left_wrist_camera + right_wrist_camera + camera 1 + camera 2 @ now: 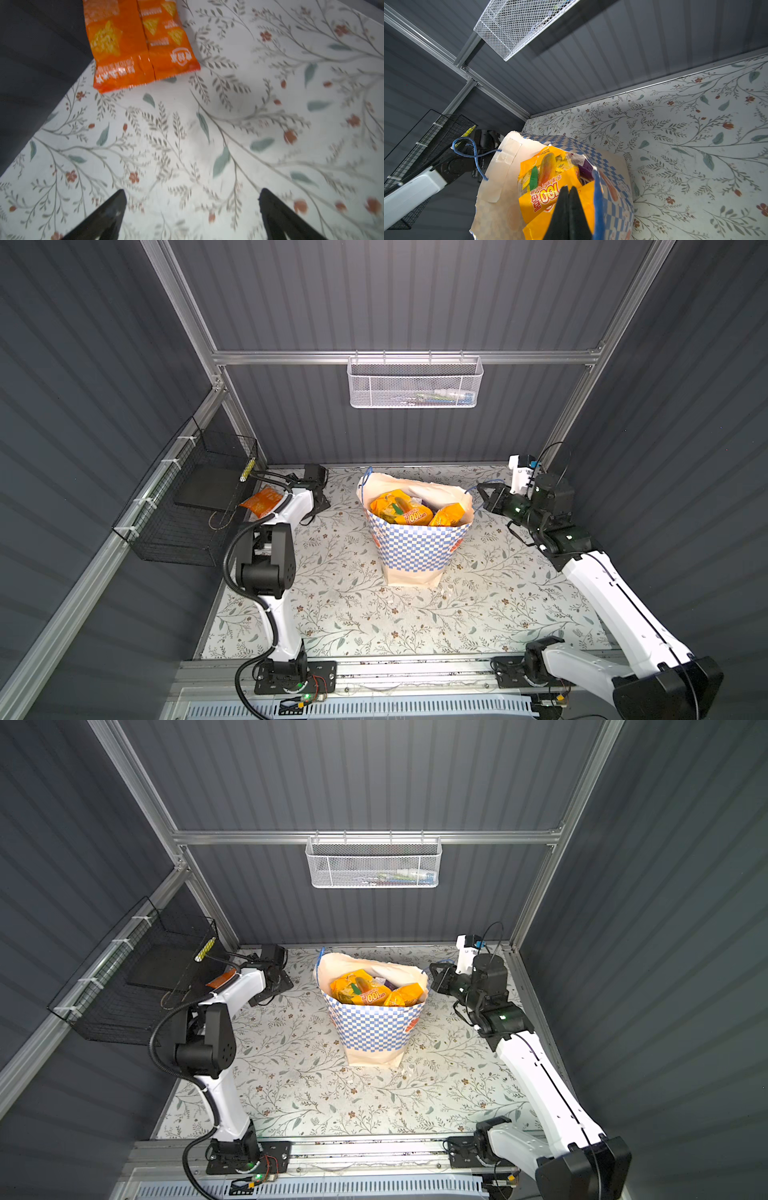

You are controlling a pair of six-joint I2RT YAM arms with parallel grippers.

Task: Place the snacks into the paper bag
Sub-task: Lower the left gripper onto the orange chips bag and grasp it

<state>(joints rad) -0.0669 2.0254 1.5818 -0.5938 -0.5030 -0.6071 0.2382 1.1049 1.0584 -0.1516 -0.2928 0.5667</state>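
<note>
Only one snack shows outside the paper bag (415, 545): the small orange packet (141, 45). It lies flat on the bench (353, 614) near the far-left corner, beside the black wire basket (187, 514). In both top views it is half hidden behind the left arm.

The left fingers (108, 214) are spread wide with nothing between them, above bare bench short of that packet. The packet's far end is cut off in the left wrist view.

The bag stands upright mid-bench with its mouth open. Yellow "100" packets (401, 508) are heaped to the rim and a purple packet (586, 169) is wedged behind them; whatever lies deeper is covered.

The right fingers (560, 207) are clenched together at the bag's right rim, over the yellow packets. A blue cord handle (492, 480) loops by them, but whether they pinch it cannot be told.
</note>
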